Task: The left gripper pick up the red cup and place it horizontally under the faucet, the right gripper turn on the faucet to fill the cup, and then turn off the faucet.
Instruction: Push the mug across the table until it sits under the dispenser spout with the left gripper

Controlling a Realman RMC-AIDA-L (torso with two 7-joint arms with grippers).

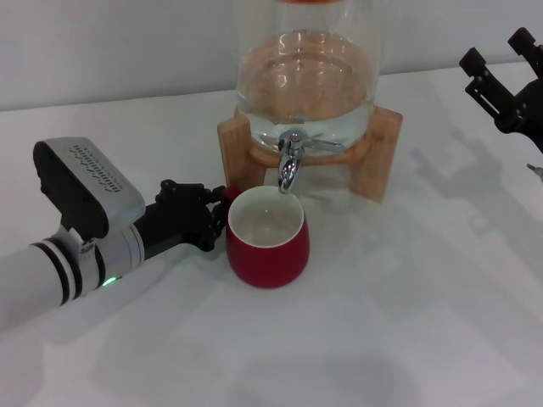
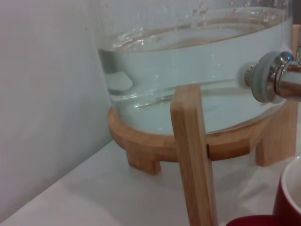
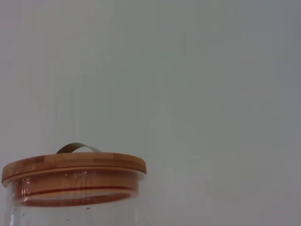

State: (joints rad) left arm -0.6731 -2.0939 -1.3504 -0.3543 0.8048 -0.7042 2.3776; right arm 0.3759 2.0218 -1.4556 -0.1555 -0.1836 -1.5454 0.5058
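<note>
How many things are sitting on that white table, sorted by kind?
Red cup: 1
Glass dispenser with faucet: 1
Wooden stand: 1
Total: 3
The left gripper is at the cup's handle side; the right gripper hangs apart at the far right.

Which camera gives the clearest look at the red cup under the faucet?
The head view: the red cup shows whole, upright, its white inside open below the faucet, with the left claw at its handle side. The left wrist view catches only a sliver of its rim and wall. The right wrist view shows none of it.
</note>
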